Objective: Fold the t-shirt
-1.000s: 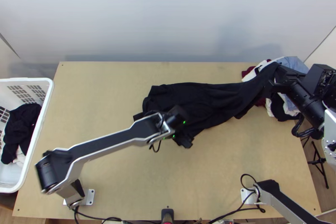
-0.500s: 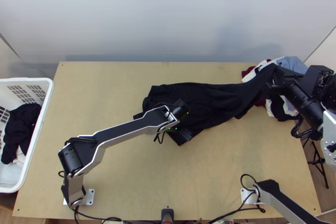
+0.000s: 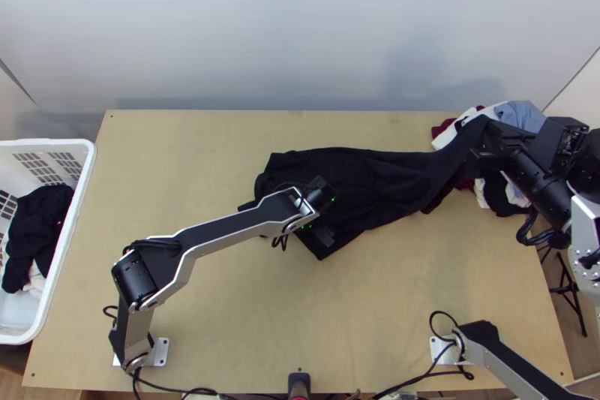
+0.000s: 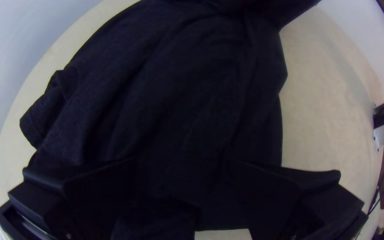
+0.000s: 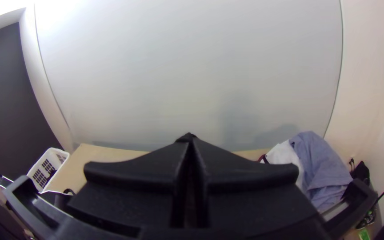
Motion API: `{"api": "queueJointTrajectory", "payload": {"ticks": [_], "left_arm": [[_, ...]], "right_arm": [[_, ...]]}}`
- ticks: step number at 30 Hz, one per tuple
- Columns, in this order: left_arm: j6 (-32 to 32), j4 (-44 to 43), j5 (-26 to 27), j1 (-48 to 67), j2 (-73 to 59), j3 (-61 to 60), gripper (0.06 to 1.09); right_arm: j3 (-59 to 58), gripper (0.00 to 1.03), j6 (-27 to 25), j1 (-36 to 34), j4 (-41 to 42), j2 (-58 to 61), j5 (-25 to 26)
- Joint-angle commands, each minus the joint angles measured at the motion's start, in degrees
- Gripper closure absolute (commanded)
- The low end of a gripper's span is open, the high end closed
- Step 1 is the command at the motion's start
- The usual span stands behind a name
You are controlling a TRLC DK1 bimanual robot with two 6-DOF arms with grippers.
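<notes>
rumpled black t-shirt (image 3: 375, 175) on wooden table (image 3: 360, 310)

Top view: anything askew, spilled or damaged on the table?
The black t-shirt looks askew: creased, lying slantwise, one end drawn up to the shut right gripper by the heap of clothes at the far right corner. Probably just a handling hold, not a fault. No spill or damage that I can make out.

Top view looks steeply down from high up; left wrist view's close over the shirt (image 4: 178, 98), right's facing the wall (image 5: 192, 66); all share the table (image 3: 360, 310)!
</notes>
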State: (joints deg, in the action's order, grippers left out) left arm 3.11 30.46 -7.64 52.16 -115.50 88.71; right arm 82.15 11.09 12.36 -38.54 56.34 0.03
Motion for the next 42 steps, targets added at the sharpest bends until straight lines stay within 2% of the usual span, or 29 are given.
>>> {"api": "queueJointTrajectory", "payload": {"ticks": [1,3,5,6,9,24,29,36,42], "left_arm": [[-2.15,-0.40,-1.50,0.40,-0.78,-0.90,0.11],[-2.68,-0.31,-1.94,0.66,-1.22,-0.64,0.14],[-3.29,-0.49,-1.94,0.75,-1.30,-0.55,0.32],[-3.55,-0.93,-1.94,0.75,-1.22,-0.38,0.46],[-4.26,-2.33,-1.85,0.13,-0.69,0.33,1.03],[-4.26,3.12,-1.77,-3.91,3.88,4.37,1.05],[-4.35,6.63,-1.85,-6.90,9.68,10.70,1.05],[-5.49,12.08,-2.03,-15.16,16.98,26.08,1.05],[-7.33,15.07,-4.58,-21.75,22.51,36.27,1.05]], "right_arm": [[-0.67,0.99,-0.28,0.03,0.93,0.35,0.06],[-0.94,0.99,-0.46,-0.06,1.54,0.35,0.06],[-1.03,0.99,-0.63,-0.06,1.81,0.44,0.06],[-1.11,0.99,-0.63,0.03,1.89,0.44,0.06],[-1.73,0.99,-0.55,0.03,2.25,0.44,0.06],[-3.31,0.99,-0.55,0.03,4.27,0.62,0.06],[-0.76,1.00,-1.51,-0.41,4.27,0.53,0.14],[12.25,1.00,-3.45,-10.69,4.27,5.89,0.14],[29.65,1.00,-3.09,-14.91,3.65,14.33,0.06]]}}
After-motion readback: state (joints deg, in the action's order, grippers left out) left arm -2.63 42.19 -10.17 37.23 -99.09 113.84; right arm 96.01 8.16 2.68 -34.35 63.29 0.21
